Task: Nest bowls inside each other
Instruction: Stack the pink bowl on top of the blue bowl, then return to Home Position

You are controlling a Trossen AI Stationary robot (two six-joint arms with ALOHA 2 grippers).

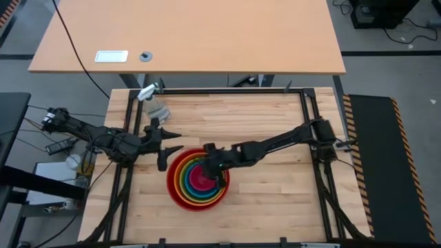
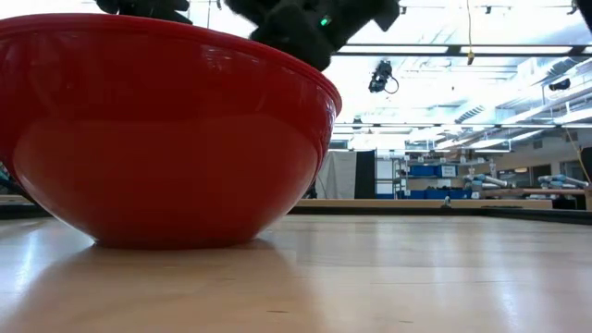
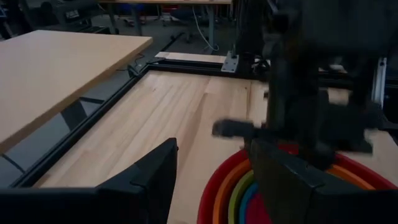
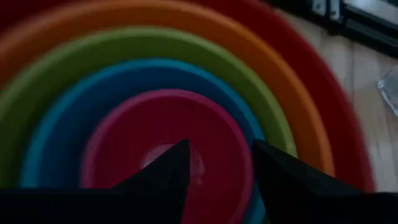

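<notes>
Five bowls sit nested on the wooden table (image 1: 262, 117), the red bowl (image 1: 180, 198) outermost. Inside it come the orange bowl (image 4: 124, 15), the green bowl (image 4: 155, 43), the blue bowl (image 4: 74, 118) and the pink bowl (image 4: 161, 118) in the middle. The red bowl (image 2: 166, 139) rests on its base on the tabletop. My right gripper (image 4: 217, 171) hangs open over the pink bowl's hollow, slanting down from the table's right side. Its fingertips do not touch the bowl. My left gripper (image 1: 172, 142) stands open just left of the stack, at its far-left rim.
A clear spray bottle with a white trigger (image 1: 153, 103) stands at the table's far left corner, behind my left gripper. A black frame (image 1: 227, 91) rims the tabletop. Bare wood lies to the right of the stack and beyond it.
</notes>
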